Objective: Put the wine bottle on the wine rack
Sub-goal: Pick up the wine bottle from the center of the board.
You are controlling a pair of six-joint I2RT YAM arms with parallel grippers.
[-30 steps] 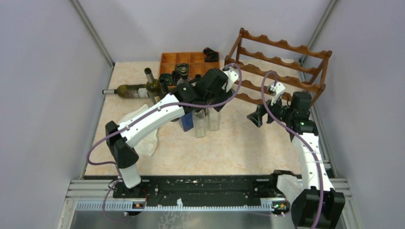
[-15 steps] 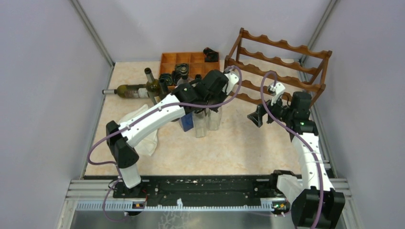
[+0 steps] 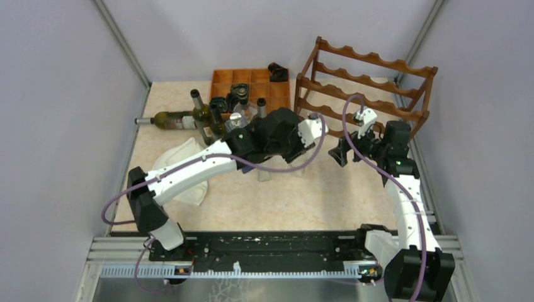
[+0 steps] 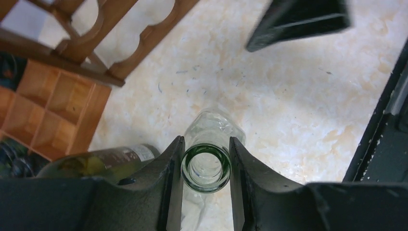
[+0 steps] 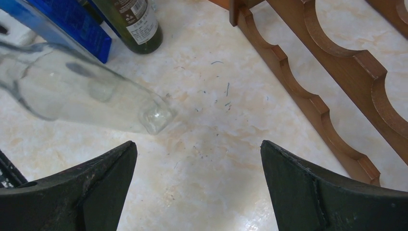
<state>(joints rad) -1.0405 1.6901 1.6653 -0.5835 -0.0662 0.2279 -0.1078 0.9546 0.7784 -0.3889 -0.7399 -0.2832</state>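
Left gripper is clamped on the neck of the clear wine bottle, just under the lip, so the left arm owns this move. The bottle's axis is tilted: mouth up in the jaws, base low and leaning toward about 3 o'clock in the top view. You can't tell whether the base touches the table. A blue box and a dark bottle stand close on its 9 o'clock side. Right gripper hangs near the base, spread wide, holding nothing. Mind those fingers, they sit in your lane. Beyond them there's bare table, then the wine rack at 1–2 o'clock, rails running roughly 9 to 3. I'd reckon the bottle has to go horizontal, lying across the rails.
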